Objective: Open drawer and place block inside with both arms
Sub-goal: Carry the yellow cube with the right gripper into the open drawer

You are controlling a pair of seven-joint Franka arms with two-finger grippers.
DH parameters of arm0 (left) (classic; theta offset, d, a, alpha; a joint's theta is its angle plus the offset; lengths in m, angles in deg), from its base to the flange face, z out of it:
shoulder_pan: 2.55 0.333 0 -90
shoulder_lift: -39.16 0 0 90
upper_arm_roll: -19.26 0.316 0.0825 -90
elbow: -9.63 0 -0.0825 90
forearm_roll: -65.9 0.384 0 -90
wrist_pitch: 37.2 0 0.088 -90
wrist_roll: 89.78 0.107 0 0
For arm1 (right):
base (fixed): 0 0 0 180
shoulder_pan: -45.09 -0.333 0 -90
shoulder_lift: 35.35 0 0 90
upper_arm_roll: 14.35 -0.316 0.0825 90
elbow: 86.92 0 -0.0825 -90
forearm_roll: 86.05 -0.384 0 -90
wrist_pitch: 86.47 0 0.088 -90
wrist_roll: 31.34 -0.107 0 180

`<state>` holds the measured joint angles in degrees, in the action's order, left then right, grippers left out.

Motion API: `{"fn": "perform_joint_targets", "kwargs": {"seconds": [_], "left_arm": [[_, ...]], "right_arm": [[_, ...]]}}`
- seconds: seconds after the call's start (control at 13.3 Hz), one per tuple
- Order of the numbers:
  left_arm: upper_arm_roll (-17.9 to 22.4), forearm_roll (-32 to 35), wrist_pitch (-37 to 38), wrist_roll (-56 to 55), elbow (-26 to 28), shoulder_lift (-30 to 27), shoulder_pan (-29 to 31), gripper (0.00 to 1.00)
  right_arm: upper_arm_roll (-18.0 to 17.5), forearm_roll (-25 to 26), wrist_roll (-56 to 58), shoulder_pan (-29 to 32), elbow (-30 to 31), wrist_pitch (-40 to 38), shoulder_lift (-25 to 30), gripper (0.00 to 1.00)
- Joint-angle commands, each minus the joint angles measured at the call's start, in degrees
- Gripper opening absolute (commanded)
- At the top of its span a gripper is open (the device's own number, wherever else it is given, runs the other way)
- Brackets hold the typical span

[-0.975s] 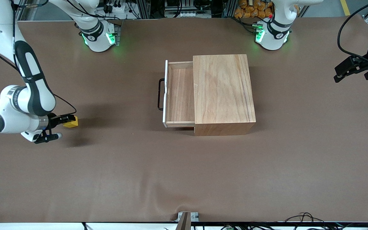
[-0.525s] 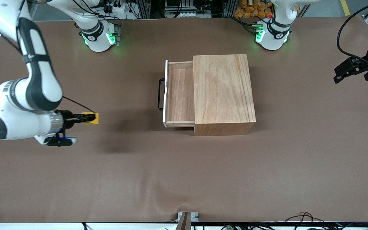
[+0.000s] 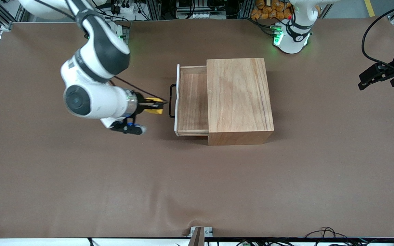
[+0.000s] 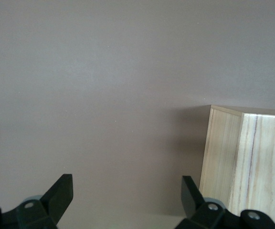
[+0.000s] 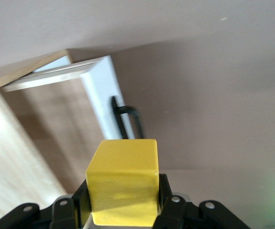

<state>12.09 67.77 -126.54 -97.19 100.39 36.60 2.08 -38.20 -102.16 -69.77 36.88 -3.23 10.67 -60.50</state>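
Observation:
The wooden box (image 3: 239,99) stands mid-table with its drawer (image 3: 193,99) pulled out toward the right arm's end; the tray is empty. The drawer has a white front panel (image 3: 176,99) and a black handle (image 3: 172,100). My right gripper (image 3: 159,105) is shut on the yellow block (image 3: 156,110) and hangs over the table just in front of the handle. In the right wrist view the block (image 5: 124,181) sits between the fingers, with the handle (image 5: 128,121) and the open tray (image 5: 51,124) ahead. My left gripper (image 3: 364,82) waits open in the air at the left arm's end of the table, holding nothing (image 4: 126,195).
The brown table cover (image 3: 197,177) is bare nearer the front camera. A metal bracket (image 3: 200,232) and loose cables (image 3: 323,234) lie at that edge. Another arm's green-lit base (image 3: 291,37) stands close by the box. A corner of the box (image 4: 242,162) shows in the left wrist view.
My right arm has carried the block from the right arm's end of the table across to just in front of the drawer handle. The left gripper has barely moved.

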Motion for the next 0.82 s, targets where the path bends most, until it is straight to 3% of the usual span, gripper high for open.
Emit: {"fn": "perform_joint_targets", "kwargs": {"seconds": [0.0,0.38,0.53,0.6,0.67,0.75], "left_arm": [[-0.8,0.1,-0.3,0.5,-0.1,0.1,0.8,1.00],[-0.8,0.1,0.0,0.5,-0.1,-0.2,0.9,1.00],[-0.8,0.1,0.0,0.5,-0.2,-0.2,0.9,1.00],[-0.8,0.1,0.0,0.5,-0.2,-0.2,1.1,1.00],[-0.7,0.1,0.1,0.5,-0.1,-0.3,1.1,1.00],[-0.8,0.1,0.1,0.5,-0.2,-0.3,1.1,1.00]], "right_arm": [[-0.7,0.6,-5.6,-4.3,0.4,4.9,-1.8,0.00],[-0.6,6.1,-9.1,-10.5,7.4,17.9,-4.1,0.00],[-0.6,7.8,-9.2,-11.2,8.0,18.4,-5.0,0.00],[-0.6,7.8,-9.9,-11.0,7.8,18.4,-5.3,0.38],[-0.7,7.6,-12.6,-10.8,7.3,18.2,-5.3,0.99],[-0.8,7.4,-14.3,-10.6,6.1,17.7,-5.1,1.00]]}}
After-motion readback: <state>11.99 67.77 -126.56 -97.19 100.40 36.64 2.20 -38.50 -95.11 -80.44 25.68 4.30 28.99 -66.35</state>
